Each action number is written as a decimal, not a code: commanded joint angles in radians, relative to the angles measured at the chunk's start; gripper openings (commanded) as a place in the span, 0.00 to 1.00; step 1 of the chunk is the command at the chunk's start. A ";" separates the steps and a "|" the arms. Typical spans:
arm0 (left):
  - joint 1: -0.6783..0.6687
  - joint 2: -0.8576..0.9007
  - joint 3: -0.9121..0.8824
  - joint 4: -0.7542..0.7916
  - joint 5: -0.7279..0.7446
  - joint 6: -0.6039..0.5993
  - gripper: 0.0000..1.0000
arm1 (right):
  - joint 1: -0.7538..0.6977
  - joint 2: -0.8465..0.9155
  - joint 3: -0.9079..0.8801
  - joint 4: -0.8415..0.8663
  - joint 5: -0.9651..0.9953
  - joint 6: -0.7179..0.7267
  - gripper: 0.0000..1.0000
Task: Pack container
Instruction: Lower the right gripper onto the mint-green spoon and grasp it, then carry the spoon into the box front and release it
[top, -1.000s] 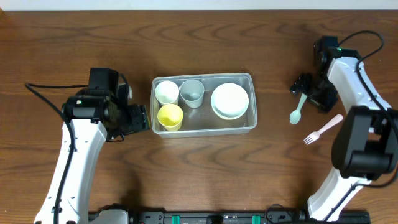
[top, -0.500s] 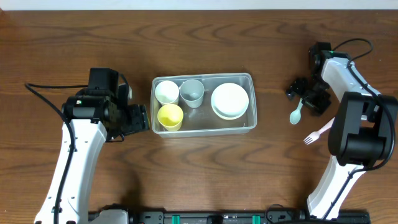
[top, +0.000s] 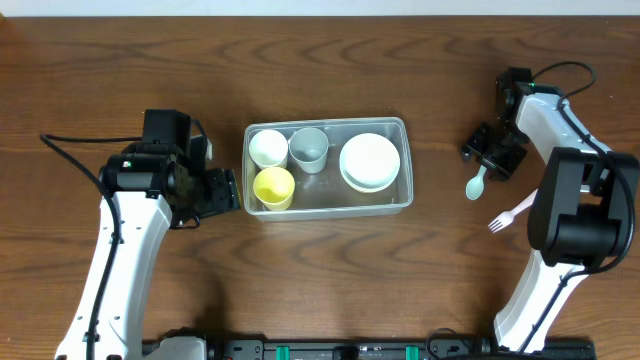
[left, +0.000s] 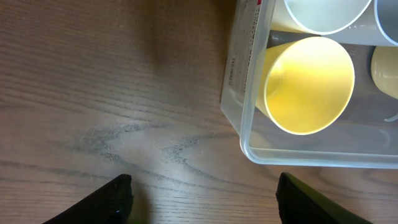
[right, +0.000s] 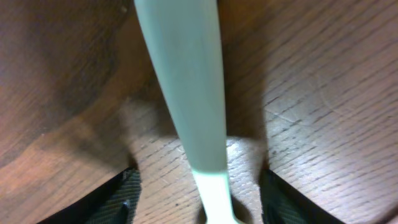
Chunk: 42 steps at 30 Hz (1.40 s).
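Container (top: 327, 200) sits mid table (top: 320, 270), three cups (top: 268, 148) in its left end, stacked bowls (top: 369, 160) in the right. Left gripper (top: 228, 190) is just beside its left wall. Well off to the right lie a spoon (top: 476, 184) and fork (top: 518, 208), right gripper (top: 490, 155) straddling the spoon's handle.

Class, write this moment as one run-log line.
right pincer open around spoon handle | left pincer open beside container | fork on table

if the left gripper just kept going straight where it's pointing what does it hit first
Probably the end wall of the container, by the yellow cup. The open left gripper faces it with only table between.
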 joint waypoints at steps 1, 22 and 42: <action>0.000 -0.009 -0.002 -0.006 0.002 0.013 0.75 | 0.000 0.034 -0.060 0.013 0.014 -0.008 0.58; 0.000 -0.009 -0.002 -0.006 0.002 0.013 0.75 | 0.000 0.034 -0.095 0.028 0.005 -0.015 0.20; 0.000 -0.009 -0.002 -0.006 0.002 0.013 0.75 | 0.234 -0.318 0.162 -0.082 -0.014 -0.500 0.01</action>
